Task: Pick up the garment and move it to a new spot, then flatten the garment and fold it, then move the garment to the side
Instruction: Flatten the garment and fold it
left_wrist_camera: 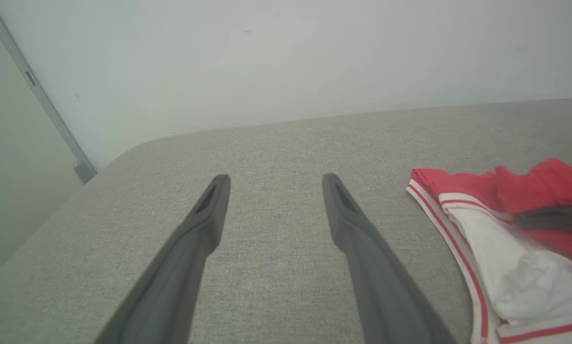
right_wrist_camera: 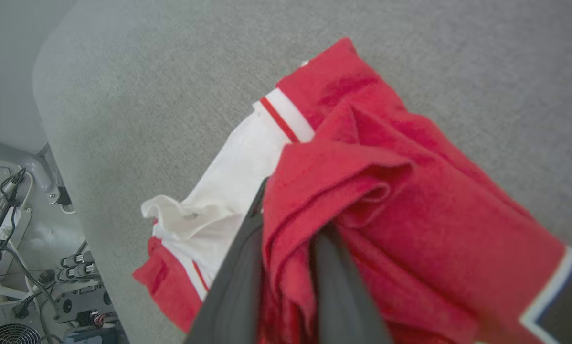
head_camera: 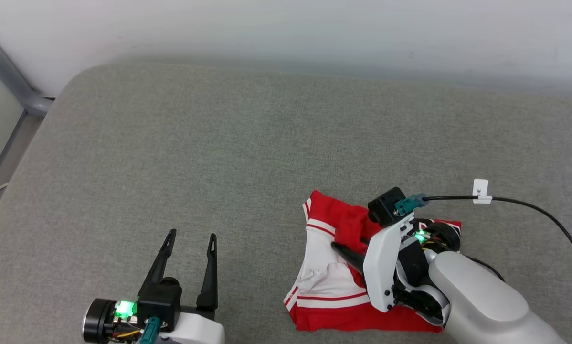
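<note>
Your garment [head_camera: 333, 286] lies folded on the near right part of the grey fabric-covered counter [head_camera: 219, 143]. It is a loosely folded packet, not spread out. In the head view the white sleeve cloth with its red stripes faces left, and red cloth runs along the near edge and the far corner.

Your right gripper [head_camera: 350, 251] is over the packet, with its pale forearm coming in from the near right corner. One dark finger points left across the white cloth. From the right wrist view [right_wrist_camera: 293, 224] you can see a raised fold of red cloth caught between the two fingers and draped over them. The jaws stand nearly together and are gripping the garment [right_wrist_camera: 410, 191] by that fold. A black cable [head_camera: 529, 205] with a small white tag [head_camera: 480, 191] runs from the wrist off to the right.

Your left gripper [head_camera: 192, 234] sits at the near left, well apart from the garment, with its fingers pointing toward the far side. Its jaws are spread wide with nothing between them. The left wrist view [left_wrist_camera: 275, 179] shows bare grey counter between the two fingers, with the garment [left_wrist_camera: 481, 239] off to the right. There a dark finger of the other arm lies across the red cloth.

A pale wall [head_camera: 286, 28] stands behind the far edge of the counter, and a grey metal frame [head_camera: 14, 81] stands at the far left corner. In the right wrist view, power gear [right_wrist_camera: 14, 286] and cords sit on the floor beyond the counter's rounded edge.
</note>
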Tool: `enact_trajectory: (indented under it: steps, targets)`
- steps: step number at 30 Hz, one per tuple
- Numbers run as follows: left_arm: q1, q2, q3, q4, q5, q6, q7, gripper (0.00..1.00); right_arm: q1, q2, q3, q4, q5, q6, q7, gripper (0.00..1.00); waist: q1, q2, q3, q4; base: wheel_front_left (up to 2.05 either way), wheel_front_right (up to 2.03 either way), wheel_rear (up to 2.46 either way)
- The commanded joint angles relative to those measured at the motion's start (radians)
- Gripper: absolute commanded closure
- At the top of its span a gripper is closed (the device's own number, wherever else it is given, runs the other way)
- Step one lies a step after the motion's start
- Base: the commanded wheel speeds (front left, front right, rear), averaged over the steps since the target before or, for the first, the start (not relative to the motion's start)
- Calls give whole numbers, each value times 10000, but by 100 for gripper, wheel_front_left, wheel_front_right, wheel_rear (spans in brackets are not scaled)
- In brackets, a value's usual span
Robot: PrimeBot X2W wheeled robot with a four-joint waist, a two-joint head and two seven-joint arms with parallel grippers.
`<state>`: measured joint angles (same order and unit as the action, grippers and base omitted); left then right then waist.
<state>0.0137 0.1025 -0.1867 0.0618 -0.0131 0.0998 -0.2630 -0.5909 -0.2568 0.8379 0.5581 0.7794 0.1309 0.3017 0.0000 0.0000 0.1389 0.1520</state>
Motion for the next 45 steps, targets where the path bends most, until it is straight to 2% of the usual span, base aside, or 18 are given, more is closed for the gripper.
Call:
enact_trajectory:
  steps: [1,8,9,10,15,21,26,29,36,45]
  targets:
    - [107,29,46,5,-9,27,-19,0,-153,-97,31,-229,55,-6,-345,0,0,0,-150,-105,0,0,0]
    - [369,103,130,-52,19,45,-19,0,203,-927,-646,-1508,-248,-7,-1929,0,0,0,-591,-482,0,0,0]
    - [516,147,158,-123,39,74,-19,0,456,-1338,-1425,-1992,-726,-7,-2696,0,0,0,-736,-673,0,0,0]
    - [549,172,175,-145,42,49,-19,0,554,-1464,-1726,-2112,-1026,-7,-2976,0,0,0,-774,-731,0,0,0]
    - [661,264,235,-199,30,41,-19,0,1437,-1532,-3452,-2557,-2346,-7,-4207,0,0,0,-985,-1009,0,0,0]
    - [834,310,292,-213,2,60,-19,0,2902,-1055,-5498,-3046,-4150,-7,-5191,0,0,0,-1301,-1257,0,0,0]
    - [932,298,340,-262,-72,17,-19,0,4193,-336,-6934,-3718,-5397,-7,-5554,0,0,0,-1456,-1354,0,0,0]
    - [1040,300,385,-322,-104,3,-19,0,4911,275,-7562,-4166,-5766,-7,-5629,0,0,0,-1529,-1389,0,0,0]
    - [1267,329,495,-455,-110,26,-19,0,6152,1300,-8466,-5113,-6374,-7,-5673,0,0,0,-1698,-1414,0,0,0]
    - [1455,343,457,-623,-33,-7,-19,0,7082,1876,-8507,-5287,-6568,-7,-5677,0,0,0,-1847,-1324,0,0,0]
